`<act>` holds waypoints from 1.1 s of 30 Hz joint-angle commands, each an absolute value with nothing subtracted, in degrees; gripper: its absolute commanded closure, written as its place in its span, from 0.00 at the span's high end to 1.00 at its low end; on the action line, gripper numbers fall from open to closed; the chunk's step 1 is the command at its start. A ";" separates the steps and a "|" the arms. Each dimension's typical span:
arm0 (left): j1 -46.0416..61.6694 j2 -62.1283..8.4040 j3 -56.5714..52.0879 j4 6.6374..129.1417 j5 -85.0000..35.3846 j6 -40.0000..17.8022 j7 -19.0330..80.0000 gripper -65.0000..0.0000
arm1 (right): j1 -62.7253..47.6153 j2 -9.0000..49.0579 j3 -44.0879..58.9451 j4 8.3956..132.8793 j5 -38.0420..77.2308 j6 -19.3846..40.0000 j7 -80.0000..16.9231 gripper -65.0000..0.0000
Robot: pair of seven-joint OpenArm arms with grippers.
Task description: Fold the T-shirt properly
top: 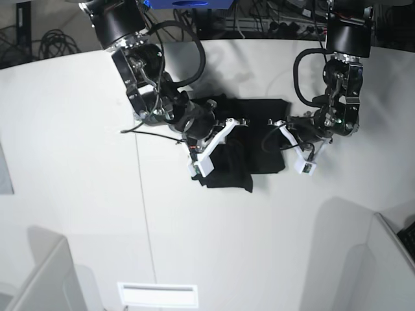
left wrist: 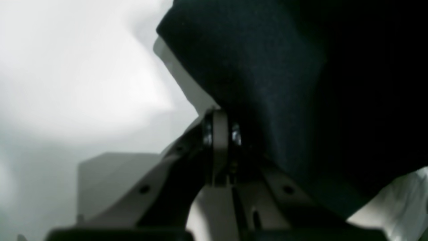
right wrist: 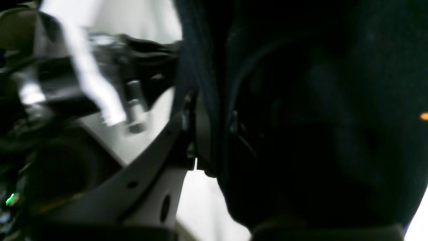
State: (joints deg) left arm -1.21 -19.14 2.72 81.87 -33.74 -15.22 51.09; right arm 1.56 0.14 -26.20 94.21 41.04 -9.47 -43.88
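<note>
Where the white worktop fills most of the base view, the black T-shirt lies bunched near its far middle, between the two arms. The cloth forms a rough dark block, with a lower flap hanging toward the near side at its left part. Both arms reach down from the far edge and meet the shirt at opposite ends.

The right claw sits at the shirt's left end in the base view, and its wrist view shows dark cloth running between the jaws, so it is clamped on the T-shirt. A tiny orange speck shows on the fabric at the right edge of that wrist view. The right claw fingers appear close together with the fabric pinched in the narrow gap.

The left claw sits at the shirt's right end. In its wrist view the left claw has its jaws pressed fully together, and the black T-shirt drapes over and beside the tips; fabric appears caught there, though the exact pinch is hidden by the cloth.
</note>
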 commanded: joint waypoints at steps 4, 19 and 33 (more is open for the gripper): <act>1.27 -20.79 2.68 85.49 -32.40 -14.90 53.67 0.00 | 4.88 -0.31 -30.11 92.18 41.89 -9.01 -38.29 0.00; 16.31 -21.32 -22.46 99.91 -32.57 -15.78 57.19 0.00 | 7.52 -3.74 -31.43 83.12 41.98 -9.10 -37.58 0.00; 23.78 -21.23 -36.53 101.93 -32.57 -23.60 57.27 0.00 | 7.43 -6.02 -29.05 81.19 41.98 -9.19 -37.58 0.15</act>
State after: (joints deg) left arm 23.81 -20.21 -36.03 101.03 -31.88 -23.22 58.06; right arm 6.31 -5.15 -29.19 80.20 41.45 -9.65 -38.41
